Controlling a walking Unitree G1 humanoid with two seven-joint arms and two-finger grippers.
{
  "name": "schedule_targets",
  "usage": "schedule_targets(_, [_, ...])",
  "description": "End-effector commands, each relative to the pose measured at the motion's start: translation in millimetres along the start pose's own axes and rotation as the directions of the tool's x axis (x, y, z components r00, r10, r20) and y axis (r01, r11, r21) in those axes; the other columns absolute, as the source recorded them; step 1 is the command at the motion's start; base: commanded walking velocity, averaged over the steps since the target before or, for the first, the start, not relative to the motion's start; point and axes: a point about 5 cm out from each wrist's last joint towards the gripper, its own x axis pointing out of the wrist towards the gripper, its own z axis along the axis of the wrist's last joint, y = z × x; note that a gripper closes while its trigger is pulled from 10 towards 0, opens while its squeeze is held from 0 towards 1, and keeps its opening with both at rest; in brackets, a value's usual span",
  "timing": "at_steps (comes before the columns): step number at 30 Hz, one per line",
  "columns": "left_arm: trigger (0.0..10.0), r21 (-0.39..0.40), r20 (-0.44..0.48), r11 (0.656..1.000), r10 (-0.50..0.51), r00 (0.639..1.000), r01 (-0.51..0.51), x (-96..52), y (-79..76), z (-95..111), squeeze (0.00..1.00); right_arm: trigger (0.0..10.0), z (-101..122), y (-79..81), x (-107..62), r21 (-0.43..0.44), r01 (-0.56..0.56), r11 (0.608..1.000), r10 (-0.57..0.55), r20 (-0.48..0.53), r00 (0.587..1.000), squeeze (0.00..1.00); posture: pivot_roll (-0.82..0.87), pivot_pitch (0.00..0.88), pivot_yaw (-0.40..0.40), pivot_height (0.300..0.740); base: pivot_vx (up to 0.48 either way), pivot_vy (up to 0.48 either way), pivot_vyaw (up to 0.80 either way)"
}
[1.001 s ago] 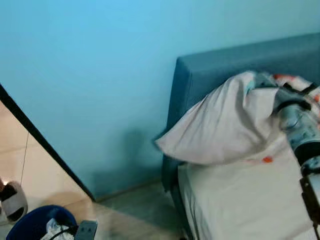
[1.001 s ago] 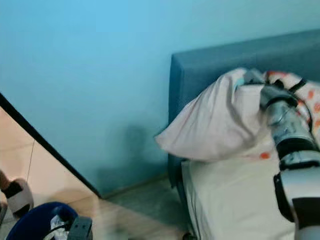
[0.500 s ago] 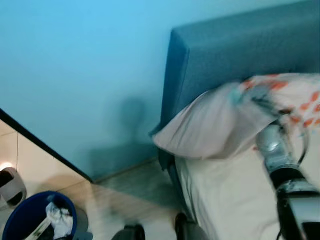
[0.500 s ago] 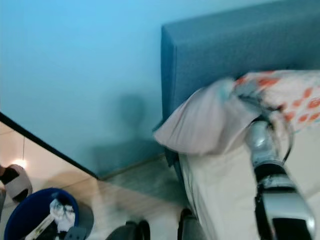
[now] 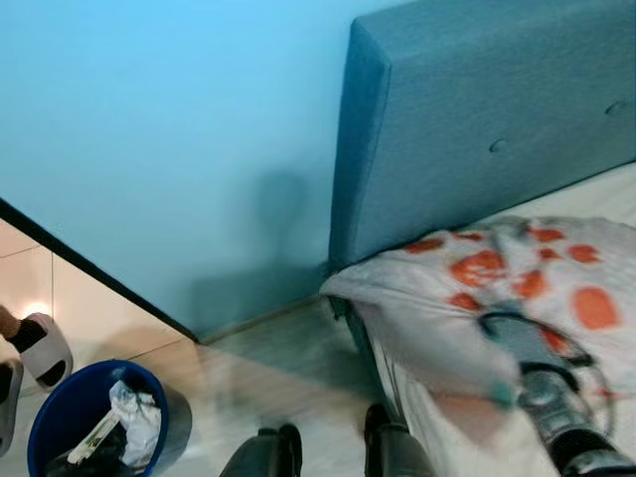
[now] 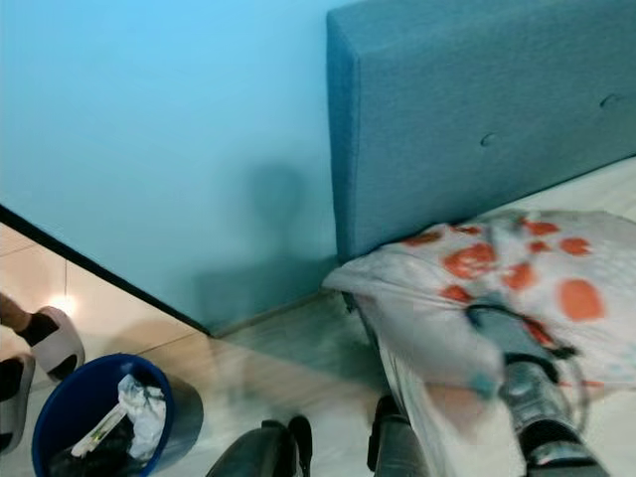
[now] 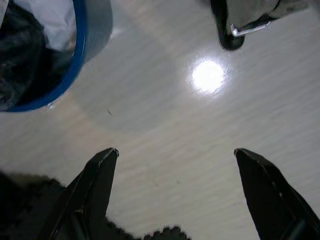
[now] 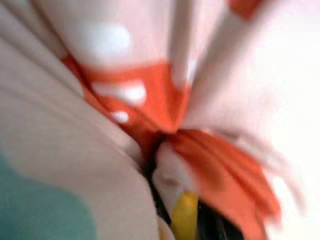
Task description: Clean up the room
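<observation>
Two head views show my right arm [image 5: 556,407] reaching forward to a pillow [image 5: 517,298] with orange spots. The pillow lies on the bed [image 6: 616,437], at the edge near the blue headboard [image 5: 477,129]. My right fingers are hidden under the cloth in these views. On the floor [image 5: 268,378] to my left stands a blue bin [image 5: 70,412] with white paper and other trash inside. Beside it a person's foot in a white slipper [image 5: 45,348] is visible. The wall [image 5: 169,129] behind is light blue.

From the left wrist view, my left fingers [image 7: 97,185] are spread wide open and hold nothing. They hang above the pale floor, and the rim of the blue bin is near them.

From the right wrist view, the picture is blurred. White and orange cloth of the pillow is bunched tightly just in front of the camera, so my right fingers seem closed on it.
</observation>
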Motion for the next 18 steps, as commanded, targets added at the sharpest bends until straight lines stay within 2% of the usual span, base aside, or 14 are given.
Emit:
schedule_targets(1, [10.0, -0.021, -0.063, 1.000, -0.024, 0.998, 0.022, -2.8, -9.8, -15, 0.00, 10.0, -11, -21.1, 5.5, 0.063, 0.101, 0.993, -0.095, -0.099, 0.991, 0.00, 0.05, 0.434, 0.063, 0.735, 0.000, 0.000, 0.00])
schedule_targets(2, [10.0, -0.021, -0.063, 1.000, -0.024, 0.998, 0.022, -2.8, -9.8, -15, 0.00, 10.0, -11, -21.1, 5.5, 0.063, 0.101, 0.993, -0.095, -0.099, 0.991, 0.00, 0.05, 0.434, 0.063, 0.735, 0.000, 0.000, 0.00])
schedule_targets(3, [10.0, -0.022, -0.058, 0.999, -0.032, 0.998, 0.031, -0.9, -12.3, -12, 0.00, 10.0, -10, -30.2, 8.6, 0.097, 0.134, 0.986, -0.121, -0.132, 0.984, 0.00, 0.05, 0.420, 0.060, 0.735, 0.000, 0.000, 0.00])
schedule_targets(5, [10.0, -0.023, -0.056, 0.999, -0.035, 0.998, 0.033, -0.4, -13.0, -12, 0.00, 10.0, -11, -31.7, 9.2, 0.111, 0.139, 0.984, -0.122, -0.147, 0.982, 0.00, 0.05, 0.420, 0.060, 0.735, 0.000, 0.000, 0.00])
schedule_targets(9, [10.0, -0.032, -0.054, 0.999, -0.029, 0.998, 0.027, -0.3, -9.0, -10, 0.00, 10.0, -14, -26.7, 8.4, 0.156, 0.110, 0.982, -0.075, -0.216, 0.973, 0.01, 0.06, 0.403, 0.055, 0.735, 0.000, 0.000, 0.00])
schedule_targets(11, [10.0, -0.036, -0.058, 0.999, -0.021, 0.998, 0.019, -0.7, -5.4, -10, 0.00, 10.0, -15, -11.3, 4.3, 0.179, 0.037, 0.983, 0.005, -0.231, 0.973, 0.03, 0.07, 0.390, 0.055, 0.735, 0.000, 0.000, 0.00])
schedule_targets(12, [10.0, -0.037, -0.065, 0.999, -0.016, 0.998, 0.014, -1.5, -3.3, -11, 0.00, 10.0, -17, 7.1, -1.8, 0.191, -0.058, 0.980, 0.104, -0.242, 0.965, 0.03, 0.07, 0.390, 0.055, 0.735, 0.000, 0.000, 0.00])
schedule_targets(14, [10.0, -0.037, -0.065, 0.999, -0.016, 0.998, 0.014, -1.5, -3.3, -11, 0.00, 10.0, -17, 7.1, -1.8, 0.191, -0.058, 0.980, 0.104, -0.242, 0.965, 0.03, 0.07, 0.390, 0.055, 0.735, 0.000, 0.000, 0.00])
schedule_targets(15, [10.0, -0.041, -0.070, 0.999, -0.017, 0.997, 0.014, -1.2, -3.2, -11, 0.00, 10.0, -23, 19.8, -7.9, 0.166, -0.130, 0.977, 0.172, -0.272, 0.947, 0.03, 0.07, 0.382, 0.057, 0.735, 0.000, 0.000, 0.00])
schedule_targets(18, [10.0, -0.045, -0.072, 0.999, -0.020, 0.997, 0.017, -0.7, -3.7, -10, 0.00, 10.0, -30, 22.7, -10.9, 0.159, -0.139, 0.978, 0.183, -0.309, 0.934, 0.03, 0.07, 0.381, 0.059, 0.735, 0.000, 0.000, 0.00])
